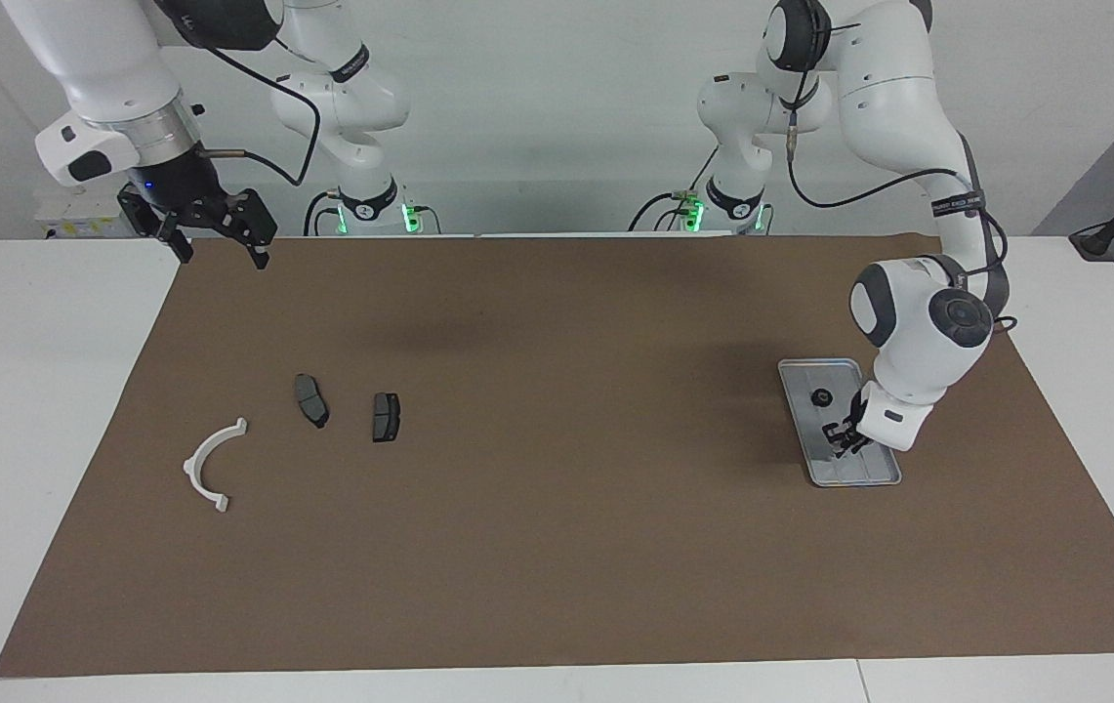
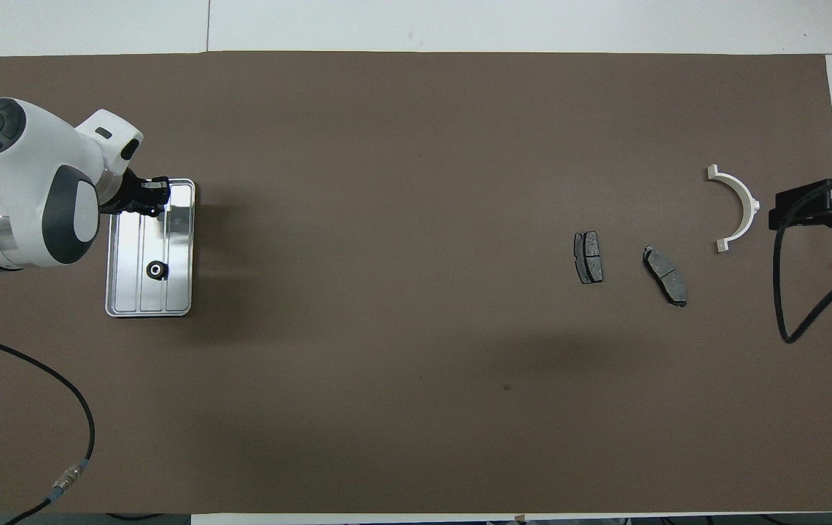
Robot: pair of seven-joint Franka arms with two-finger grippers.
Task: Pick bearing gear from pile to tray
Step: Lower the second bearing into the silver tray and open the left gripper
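Observation:
The silver tray (image 1: 864, 473) lies on the brown mat at the left arm's end, also in the overhead view (image 2: 127, 292). One small black bearing gear (image 1: 821, 397) lies in it (image 2: 157, 270). My left gripper (image 1: 845, 439) is low over the end of the tray farther from the robots (image 2: 152, 197). The pile at the right arm's end is a white arc (image 1: 210, 464) (image 2: 738, 208) and two dark pad plates (image 1: 310, 398) (image 1: 386, 417). My right gripper (image 1: 220, 252) is open, empty and raised (image 2: 809, 208).
The brown mat (image 1: 557, 508) covers most of the white table. A black cable (image 2: 787, 306) hangs from the right arm near the mat's edge. The left arm's wrist and elbow (image 1: 928, 322) stand over the mat beside the tray.

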